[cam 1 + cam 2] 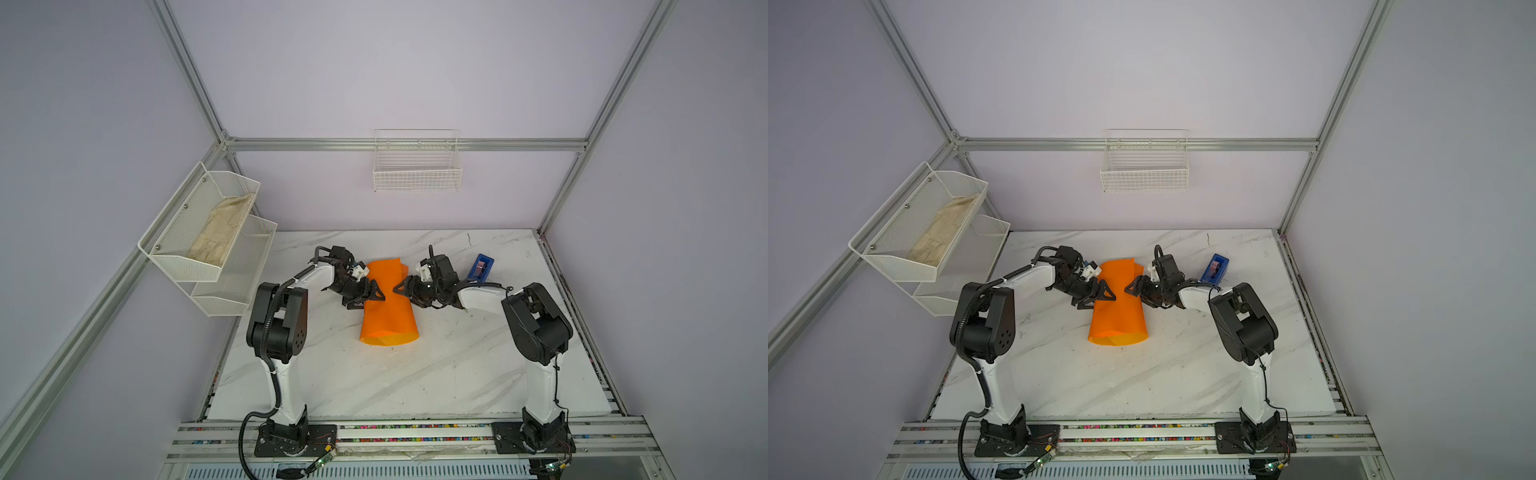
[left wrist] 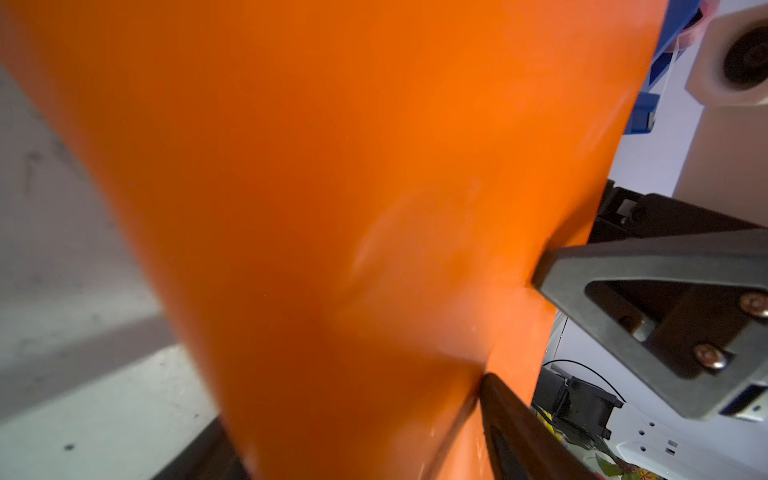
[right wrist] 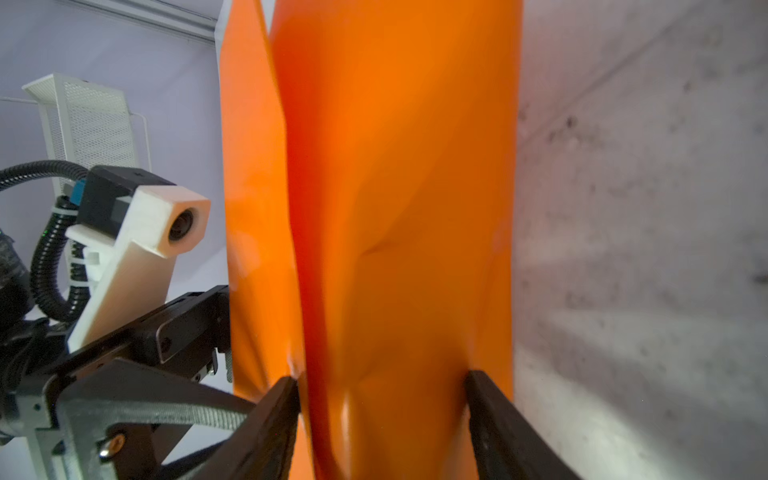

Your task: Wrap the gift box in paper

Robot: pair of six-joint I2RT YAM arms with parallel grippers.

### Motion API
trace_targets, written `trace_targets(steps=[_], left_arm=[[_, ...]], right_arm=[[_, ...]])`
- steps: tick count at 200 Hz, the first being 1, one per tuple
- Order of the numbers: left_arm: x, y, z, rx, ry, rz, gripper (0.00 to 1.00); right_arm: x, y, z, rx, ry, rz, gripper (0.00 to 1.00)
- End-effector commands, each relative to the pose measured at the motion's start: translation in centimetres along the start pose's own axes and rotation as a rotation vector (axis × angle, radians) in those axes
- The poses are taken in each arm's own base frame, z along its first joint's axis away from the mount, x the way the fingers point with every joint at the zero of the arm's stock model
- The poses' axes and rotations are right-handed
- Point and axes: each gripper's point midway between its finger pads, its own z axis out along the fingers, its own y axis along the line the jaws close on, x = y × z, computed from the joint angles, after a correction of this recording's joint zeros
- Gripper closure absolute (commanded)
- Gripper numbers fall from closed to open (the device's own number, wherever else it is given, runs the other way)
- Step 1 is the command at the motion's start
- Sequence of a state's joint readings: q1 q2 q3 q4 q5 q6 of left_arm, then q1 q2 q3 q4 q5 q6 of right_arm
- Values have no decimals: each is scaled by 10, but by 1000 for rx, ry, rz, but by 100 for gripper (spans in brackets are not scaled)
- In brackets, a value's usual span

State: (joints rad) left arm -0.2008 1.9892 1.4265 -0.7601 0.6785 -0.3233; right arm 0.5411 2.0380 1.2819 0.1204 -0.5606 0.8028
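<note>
Orange paper tube mid-surface, one arm at each flank.

The surface [image 1: 415, 374] is a white marble-look board with grey veins and dark scuffs, boxed in by pale lilac walls [image 1: 415, 75] and aluminium rails [image 1: 316, 144]. A white wire basket [image 1: 417, 176] hangs at 12 o'clock. A two-tier mesh rack [image 1: 232, 291] at 10 o'clock holds a beige cloth [image 1: 222, 230]. A blue tape dispenser [image 1: 481, 268] stands at 2 o'clock of the paper [image 1: 388, 316]. Plain glossy orange and lightly creased, the paper lies just beyond centre as a loose tube running 12 to 6, flaring open at 6. At 3 o'clock the right gripper [image 1: 405, 296] presses its fingers [image 3: 274, 415] on both sides of the tube. At 9 o'clock the left gripper [image 1: 368, 301] touches the tube, its fingers spread open.
</note>
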Motion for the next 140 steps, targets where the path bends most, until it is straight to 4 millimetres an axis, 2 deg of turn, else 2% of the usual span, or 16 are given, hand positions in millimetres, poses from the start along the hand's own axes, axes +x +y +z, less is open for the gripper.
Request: trace_targets(steps=[1, 25, 48, 77, 106, 140], left_arm=[[-22, -16, -4, 7, -53, 55, 26], [-27, -18, -20, -27, -101, 66, 25], [-22, -25, -33, -34, -120, 77, 24], [-2, -23, -40, -48, -110, 67, 24], [19, -19, -53, -91, -129, 65, 24], [52, -10, -62, -144, -139, 52, 25]], right_arm=[[4, -27, 4, 96, 28, 16, 35], [0, -20, -10, 98, 7, 2, 34], [-2, -13, -25, 120, -10, -27, 30], [6, -9, -40, 136, 4, -79, 29], [16, 3, -58, 105, 2, -108, 29], [28, 16, -80, 65, -12, -179, 30]])
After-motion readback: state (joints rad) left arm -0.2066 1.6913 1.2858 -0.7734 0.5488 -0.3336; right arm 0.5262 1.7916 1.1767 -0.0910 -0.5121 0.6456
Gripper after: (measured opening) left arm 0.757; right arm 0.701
